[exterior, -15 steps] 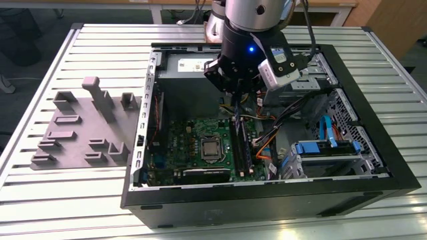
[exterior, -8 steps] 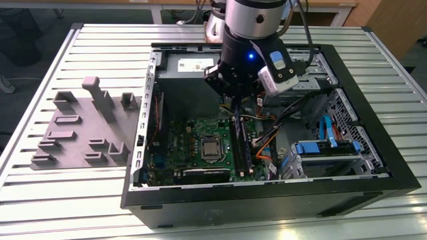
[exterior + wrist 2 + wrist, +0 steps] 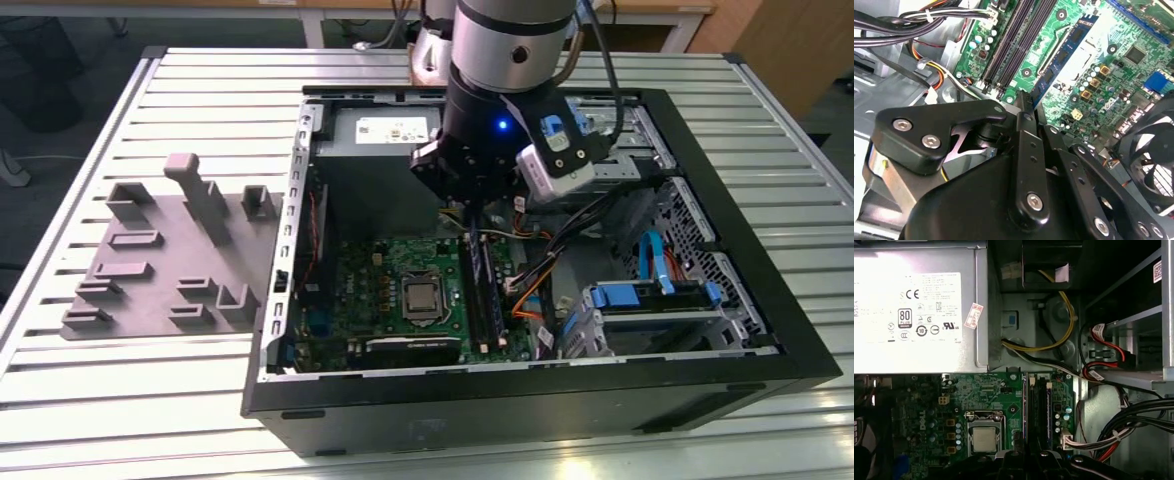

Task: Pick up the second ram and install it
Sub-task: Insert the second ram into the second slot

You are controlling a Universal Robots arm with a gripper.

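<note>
In the exterior view, the grey holder tray [image 3: 134, 270] sits at frame left on the slatted table, well apart from the arm. The open PC case [image 3: 534, 400] fills the centre, w/ the motherboard [image 3: 354, 300] lying flat in its lower-left part and the CPU [image 3: 422, 297] bare in the middle of it. Just right of the CPU run the black memory slots [image 3: 481, 295], top to bottom. The gripper [image 3: 470, 232] hangs straight down over the upper end of those slots, inside the case. Further right are a bundle of cables [image 3: 527, 280] and the blue drive cage [image 3: 654, 300].

In the second wrist view, one of the two slots at upper centre-left holds a stick, the other looks unfilled. Right of them the second ram [image 3: 1074, 42], a blue-green stick w/ black chips, runs parallel to the slots, btwn them and the CPU socket. Its near end meets the tool's tip at frame centre.

Judgement: pick-up looks done, since the stick is over at the board and not at the tray. It is lined up w/ the slot row. It is not yet seated. The tool is still clamped on the stick. So the stick is still being lowered to the slot, prob. late in the task.
</note>
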